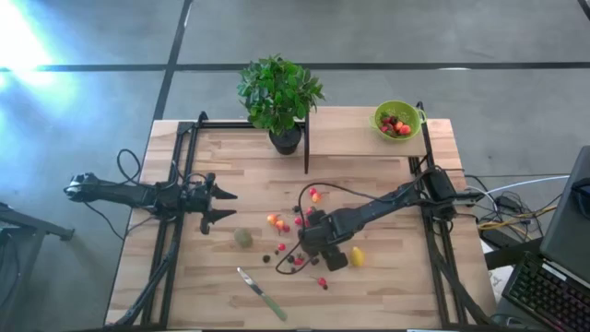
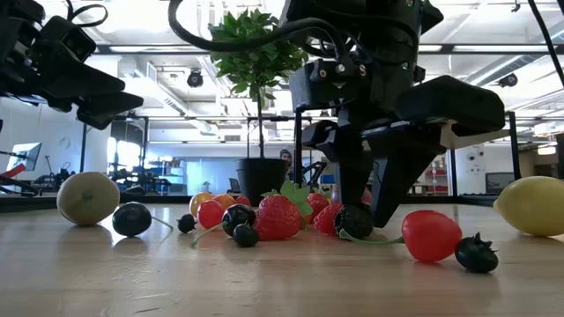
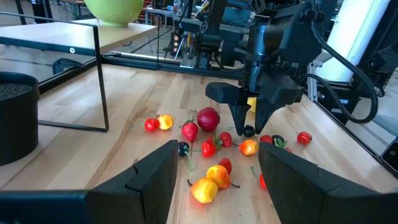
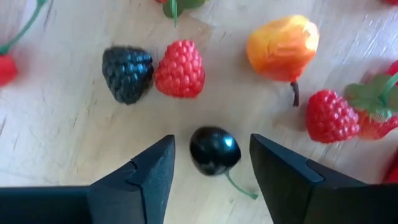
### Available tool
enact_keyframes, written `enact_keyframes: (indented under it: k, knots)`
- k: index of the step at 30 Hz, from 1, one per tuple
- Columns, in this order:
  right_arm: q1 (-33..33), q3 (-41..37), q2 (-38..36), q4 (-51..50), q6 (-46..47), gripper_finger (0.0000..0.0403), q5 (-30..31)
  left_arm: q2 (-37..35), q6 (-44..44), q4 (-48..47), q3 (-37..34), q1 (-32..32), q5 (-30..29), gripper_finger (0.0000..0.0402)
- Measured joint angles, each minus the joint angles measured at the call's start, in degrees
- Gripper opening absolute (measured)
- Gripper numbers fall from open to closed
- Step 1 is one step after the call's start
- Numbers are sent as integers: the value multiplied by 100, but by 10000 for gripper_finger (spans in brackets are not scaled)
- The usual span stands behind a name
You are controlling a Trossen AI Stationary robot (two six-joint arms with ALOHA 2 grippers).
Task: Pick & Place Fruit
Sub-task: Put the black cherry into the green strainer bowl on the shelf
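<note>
Many berries point(image 4: 180, 68) — crowding dark cherry point(image 4: 214, 150)

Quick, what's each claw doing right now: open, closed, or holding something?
Left claw: open, empty, hovering off to the side.
Right claw: open, down at the table around a dark cherry, not gripping it.

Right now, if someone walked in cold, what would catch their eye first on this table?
First the right gripper, down at the tabletop in the scatter of tiny fruit, its open fingers either side of a glossy dark cherry. Next, the leafy potted plant at the table's far edge, with a lime-green bowl of fruit to its right. The left gripper waits open, at the table's left.
</note>
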Motion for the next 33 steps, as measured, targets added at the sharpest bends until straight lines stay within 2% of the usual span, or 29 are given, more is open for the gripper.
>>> enact_keyframes:
  k: [20,33]
  knots:
    - [0,-140,-4,96,-41,118,-3,-2,0,0,0,1,0,229]
    - [0,-146,-7,96,-50,115,-3,-2,1,1,-1,0,0,229]
